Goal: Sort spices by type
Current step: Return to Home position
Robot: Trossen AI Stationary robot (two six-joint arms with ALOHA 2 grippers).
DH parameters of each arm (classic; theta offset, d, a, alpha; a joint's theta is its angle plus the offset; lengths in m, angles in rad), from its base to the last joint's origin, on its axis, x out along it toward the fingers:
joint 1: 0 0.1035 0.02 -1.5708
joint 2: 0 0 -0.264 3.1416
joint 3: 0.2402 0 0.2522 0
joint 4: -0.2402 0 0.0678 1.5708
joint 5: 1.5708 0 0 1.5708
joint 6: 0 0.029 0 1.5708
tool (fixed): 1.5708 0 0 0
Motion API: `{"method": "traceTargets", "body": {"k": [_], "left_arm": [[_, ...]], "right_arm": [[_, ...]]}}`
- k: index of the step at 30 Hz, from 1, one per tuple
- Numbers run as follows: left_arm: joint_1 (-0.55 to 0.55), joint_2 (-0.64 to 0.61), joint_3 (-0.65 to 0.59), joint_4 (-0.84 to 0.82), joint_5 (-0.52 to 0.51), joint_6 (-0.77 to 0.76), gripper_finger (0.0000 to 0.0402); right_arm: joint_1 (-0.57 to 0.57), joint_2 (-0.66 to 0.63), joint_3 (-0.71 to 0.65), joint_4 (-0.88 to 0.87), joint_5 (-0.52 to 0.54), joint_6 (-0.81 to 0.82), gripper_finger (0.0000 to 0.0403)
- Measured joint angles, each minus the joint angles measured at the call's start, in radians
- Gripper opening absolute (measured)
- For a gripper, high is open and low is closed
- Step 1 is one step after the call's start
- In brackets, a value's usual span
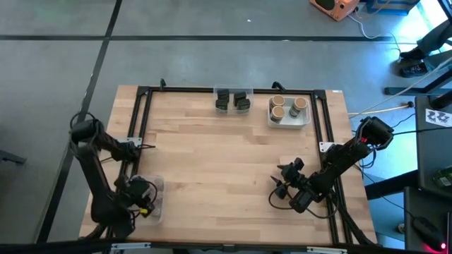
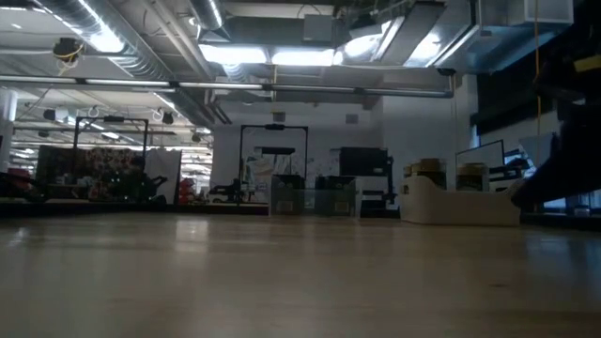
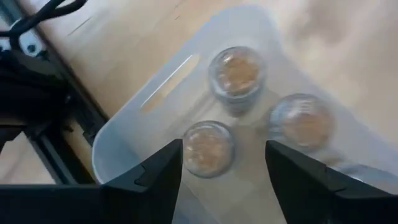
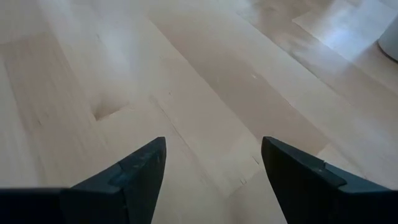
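Left wrist view looks down on at least four tiny brown-topped jars [image 3: 236, 71] standing apart inside a clear bin [image 3: 137, 124], the left gripper [image 3: 224, 149] spread wide above them, holding nothing. They look light, rigid and probably slick; a pinch across the body below the cap should suit. Well apart from that bin, across the wooden table [image 1: 212, 162], sit tan-topped jars [image 1: 278, 111] in a white tray [image 1: 304, 120], dark boxy jars [image 1: 233, 100] just beside. The right gripper [image 4: 212, 146] gapes wide over bare wood, also far from the bin. Beyond lies a lit workshop [image 2: 282, 178].
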Motion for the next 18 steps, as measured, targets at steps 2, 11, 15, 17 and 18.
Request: {"method": "traceTargets", "body": {"k": [2, 11, 15, 17, 18], "left_arm": [[0.008, -0.034, 0.022, -0.004, -0.023, 0.025, 0.0208], [0.142, -0.138, 0.041, 0.152, -0.365, 0.363, 0.0202], [0.266, -0.139, 0.040, 0.244, -0.369, 0.625, 0.0197], [0.329, -0.139, 0.040, 0.336, -0.369, 0.818, 0.0192], [0.360, -0.139, 0.040, 0.386, -0.369, 0.920, 0.0188]], "right_arm": [[0.000, 0.000, 0.000, 0.003, -0.008, -0.002, 0.0266], [0.000, -0.001, 0.000, 0.035, -0.012, -0.029, 0.0266], [-0.018, -0.002, 0.001, 0.100, -0.053, -0.132, 0.0266], [-0.044, -0.002, 0.001, 0.132, -0.102, -0.197, 0.0266], [-0.062, -0.002, 0.001, 0.145, -0.124, -0.228, 0.0266]]}}
